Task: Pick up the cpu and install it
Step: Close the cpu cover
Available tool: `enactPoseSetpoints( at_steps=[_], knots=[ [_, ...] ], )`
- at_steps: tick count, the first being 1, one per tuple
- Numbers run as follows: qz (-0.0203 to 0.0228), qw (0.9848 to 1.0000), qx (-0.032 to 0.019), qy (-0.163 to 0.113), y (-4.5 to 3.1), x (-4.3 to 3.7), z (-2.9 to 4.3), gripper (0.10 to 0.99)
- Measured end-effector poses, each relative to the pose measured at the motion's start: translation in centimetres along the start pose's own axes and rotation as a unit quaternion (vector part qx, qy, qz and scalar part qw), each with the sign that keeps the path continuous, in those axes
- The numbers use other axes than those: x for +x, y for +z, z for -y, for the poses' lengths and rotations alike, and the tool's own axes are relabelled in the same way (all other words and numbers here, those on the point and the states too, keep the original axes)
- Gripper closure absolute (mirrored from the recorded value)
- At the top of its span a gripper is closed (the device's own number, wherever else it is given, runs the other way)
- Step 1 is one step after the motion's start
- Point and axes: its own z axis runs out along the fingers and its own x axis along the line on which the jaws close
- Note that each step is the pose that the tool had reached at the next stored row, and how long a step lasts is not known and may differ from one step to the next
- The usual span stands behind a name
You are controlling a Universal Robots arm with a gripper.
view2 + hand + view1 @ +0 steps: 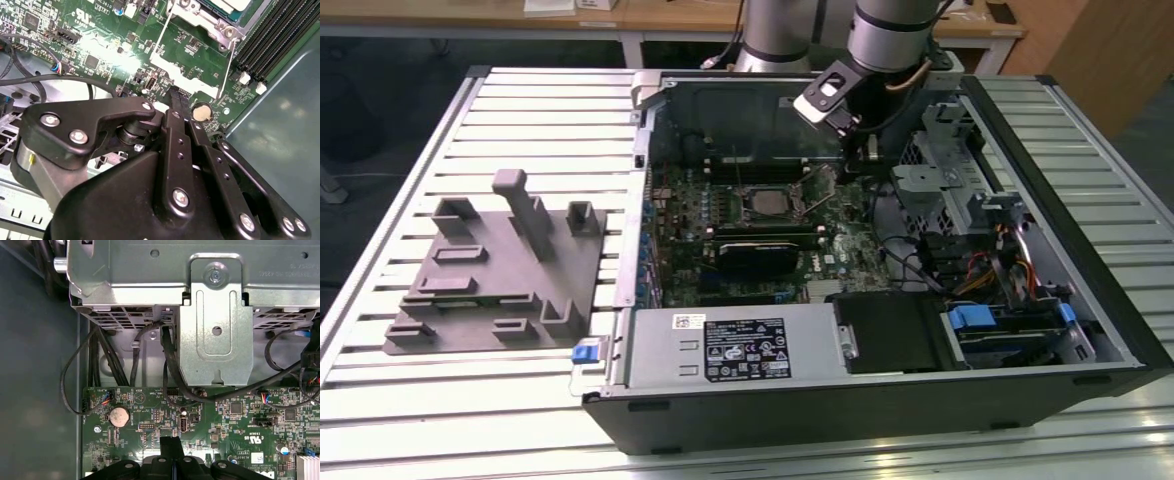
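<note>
The cpu (762, 204) lies flat in the motherboard socket inside the open computer case (1067, 180); its silvery-white top (231, 4) shows within the metal socket frame (187, 75). My gripper (861, 152) hangs low over the green motherboard (834, 245), just to the exterior view's right of the socket. Its black fingers (175, 130) are pressed together, with nothing visible between them. In the second wrist view the gripper (173, 94) (170, 441) ends just above the board, next to the frame's edge and a thin wire lever (227, 62).
A grey fixture block (494, 265) stands on the slatted table at the exterior view's left. A metal drive cage (215, 315) and black cables (170, 365) crowd one side of the gripper. A coin battery (119, 416), memory slots (270, 40) and the power supply (734, 345) lie nearby.
</note>
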Motion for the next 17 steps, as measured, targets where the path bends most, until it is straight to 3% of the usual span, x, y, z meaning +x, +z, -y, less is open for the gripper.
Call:
enactPoseSetpoints(
  at_steps=[7,17],
  knots=[
    [0.0,1.0,0.0,0.0,0.0,0.0,0.21,0.98],
    [0.0,1.0,-0.0003,0.0,-0.01,-0.04,1.66,0.98]
  ],
)
